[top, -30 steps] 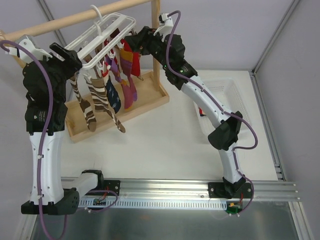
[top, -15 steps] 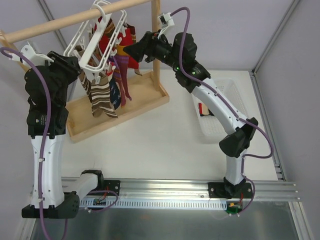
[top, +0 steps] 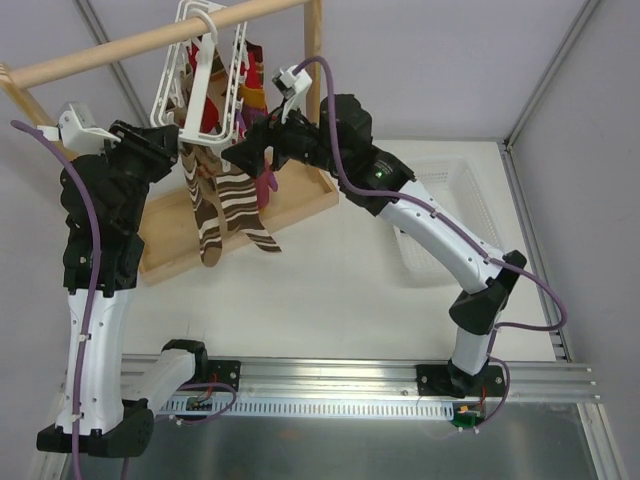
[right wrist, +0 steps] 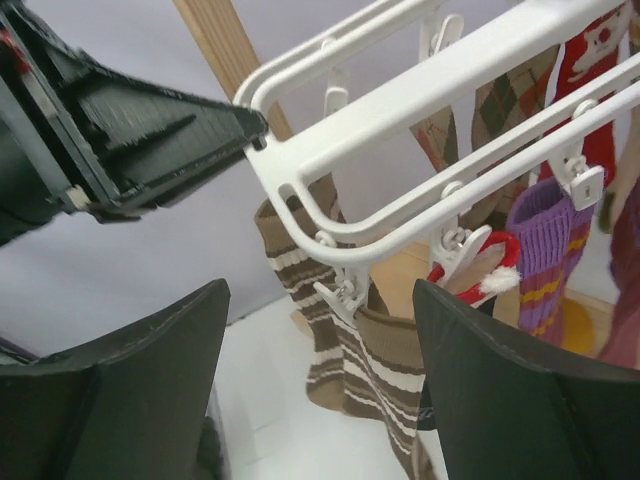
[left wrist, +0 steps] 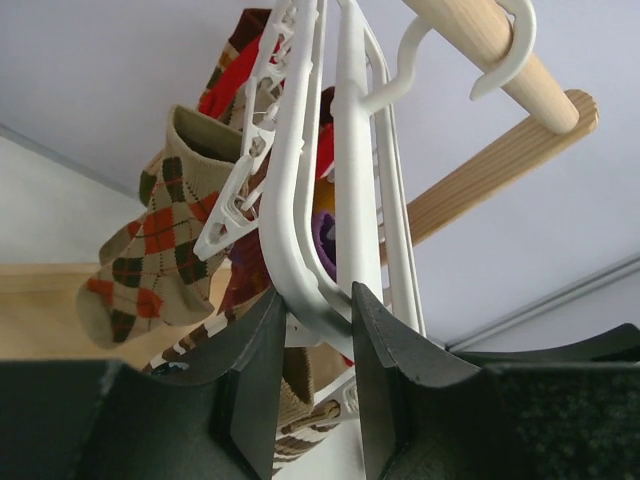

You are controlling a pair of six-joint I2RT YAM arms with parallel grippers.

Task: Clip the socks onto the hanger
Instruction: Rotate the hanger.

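The white hanger (top: 205,70) hangs steeply tilted, its hook over the wooden rail (top: 130,45). Several socks dangle from its clips: brown-white striped ones (top: 235,205), red and purple ones behind. My left gripper (top: 168,142) is shut on the hanger's lower frame bar; the left wrist view shows both fingers pinching the white bar (left wrist: 315,300), with an argyle sock (left wrist: 150,240) to the left and the hook on the rail (left wrist: 500,45). My right gripper (top: 243,150) is open and empty beside the socks, its jaws (right wrist: 320,290) wide around a clipped striped sock (right wrist: 385,370), below the frame (right wrist: 420,95).
The wooden stand's tray base (top: 300,195) lies under the socks, and its upright post (top: 314,60) rises just behind my right gripper. A white mesh basket (top: 450,185) stands at the right of the table. A purple striped sock (right wrist: 545,240) hangs at the right.
The hanger has swung from nearly flat to steeply tilted under the rail. My left gripper moved right with it. My right gripper moved left, close to the striped socks.
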